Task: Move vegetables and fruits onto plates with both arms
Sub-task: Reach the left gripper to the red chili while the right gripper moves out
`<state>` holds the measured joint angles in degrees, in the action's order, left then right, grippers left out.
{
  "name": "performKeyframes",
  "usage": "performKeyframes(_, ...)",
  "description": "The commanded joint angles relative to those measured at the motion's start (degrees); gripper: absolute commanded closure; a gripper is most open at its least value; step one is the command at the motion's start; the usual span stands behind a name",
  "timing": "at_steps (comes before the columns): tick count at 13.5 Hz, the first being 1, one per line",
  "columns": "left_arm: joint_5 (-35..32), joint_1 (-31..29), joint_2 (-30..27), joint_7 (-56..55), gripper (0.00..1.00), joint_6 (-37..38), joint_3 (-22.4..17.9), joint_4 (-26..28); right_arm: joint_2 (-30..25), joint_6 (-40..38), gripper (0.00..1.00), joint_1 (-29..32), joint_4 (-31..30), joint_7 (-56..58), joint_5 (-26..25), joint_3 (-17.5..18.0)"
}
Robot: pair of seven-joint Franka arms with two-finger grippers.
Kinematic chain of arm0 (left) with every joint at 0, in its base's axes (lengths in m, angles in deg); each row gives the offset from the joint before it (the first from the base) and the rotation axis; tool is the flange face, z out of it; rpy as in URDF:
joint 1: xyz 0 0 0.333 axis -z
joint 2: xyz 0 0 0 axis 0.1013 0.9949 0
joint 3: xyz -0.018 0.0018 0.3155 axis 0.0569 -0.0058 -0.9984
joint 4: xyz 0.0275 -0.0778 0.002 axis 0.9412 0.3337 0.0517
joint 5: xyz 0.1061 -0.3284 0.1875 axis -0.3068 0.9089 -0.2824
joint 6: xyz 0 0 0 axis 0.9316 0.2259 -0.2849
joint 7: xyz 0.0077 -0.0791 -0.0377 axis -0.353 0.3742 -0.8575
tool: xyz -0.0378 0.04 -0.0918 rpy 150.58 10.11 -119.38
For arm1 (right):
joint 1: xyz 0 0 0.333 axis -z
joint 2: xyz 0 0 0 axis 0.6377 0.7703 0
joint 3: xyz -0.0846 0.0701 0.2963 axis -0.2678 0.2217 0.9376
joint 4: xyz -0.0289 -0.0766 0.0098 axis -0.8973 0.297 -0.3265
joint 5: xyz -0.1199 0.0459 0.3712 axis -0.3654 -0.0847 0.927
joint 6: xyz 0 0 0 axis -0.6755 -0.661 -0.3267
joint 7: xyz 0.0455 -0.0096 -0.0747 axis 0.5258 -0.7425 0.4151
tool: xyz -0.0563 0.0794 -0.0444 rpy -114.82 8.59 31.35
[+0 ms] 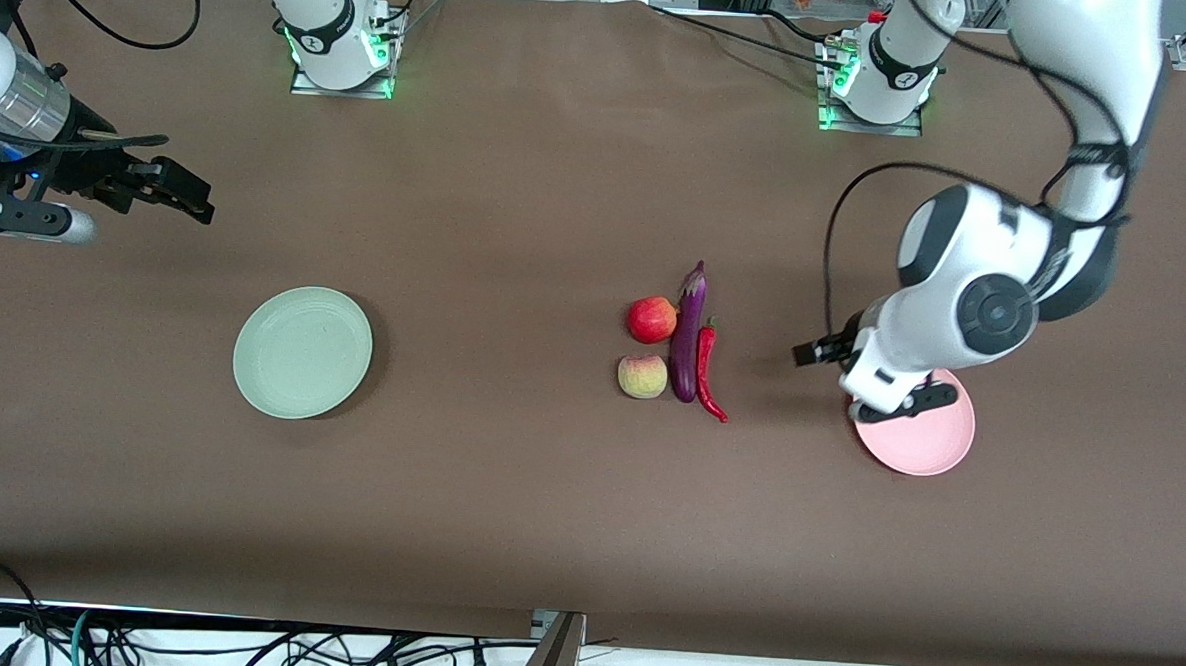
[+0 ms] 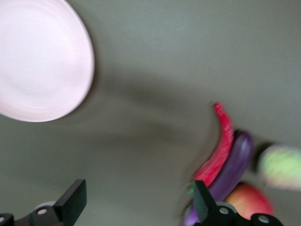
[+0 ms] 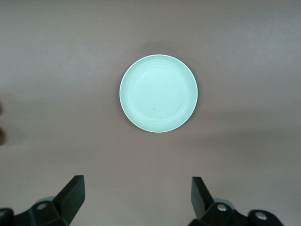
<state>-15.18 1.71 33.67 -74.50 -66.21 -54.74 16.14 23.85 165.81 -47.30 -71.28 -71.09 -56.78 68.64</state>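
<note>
Eggplant: long glossy purple eggplant (image 1: 688, 335) mid-tabletop, red chili (image 1: 708, 370) touching at 3 o'clock, fruits at 9.
Plates: pink (image 1: 934, 438), green (image 1: 302, 351), both bare.
Left tool (image 2: 136, 202): wide open, empty.
Right tool (image 3: 136, 200): wide open, empty, waiting.
Risk: tight cluster; fingers may nudge neighbours.

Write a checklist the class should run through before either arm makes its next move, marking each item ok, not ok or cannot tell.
1. Left gripper open and holding nothing: ok.
2. Right gripper open and holding nothing: ok.
3. Pink plate bare: cannot tell, the left arm covers part of it.
4. Green plate bare: ok.
5. Eggplant, chili, red fruit and peach uncovered: ok.
6. Room to grasp the chili alone: not ok, it lies against the eggplant.
</note>
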Motion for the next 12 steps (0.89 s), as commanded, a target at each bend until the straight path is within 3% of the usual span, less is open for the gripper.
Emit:
performKeyframes(1,2.02,3.01,10.54,-10.4,0.0,-2.94,-0.21,-9.19,-0.07,-0.8,0.0,-0.05,0.59,-0.72,0.33,0.13)
performKeyframes(4,2.2,6.26,18.02,-16.4,0.0,-11.55,-0.3,-12.36,0.01,-0.1,0.0,-0.05,0.59,-0.8,0.51,0.13)
performKeyframes(9,2.37,7.85,21.64,-16.76,0.02,-13.15,-0.3,-14.21,0.98,0.79,0.0,0.03,0.59,-0.01,1.12,0.04)
performKeyframes(10,2.03,7.85,21.38,-15.89,0.1,-13.15,-0.21,-14.21,1.42,0.79,0.0,0.03,0.59,-0.01,1.12,0.04)
performKeyframes(11,2.2,7.85,21.29,-15.36,0.25,-12.98,-0.21,-14.04,1.94,0.7,0.0,0.12,0.59,-0.01,1.12,0.04)
performKeyframes(12,2.2,7.94,21.29,-15.1,0.47,-12.98,-0.21,-13.86,3.17,0.78,0.0,0.03,0.59,-0.01,1.04,0.04)
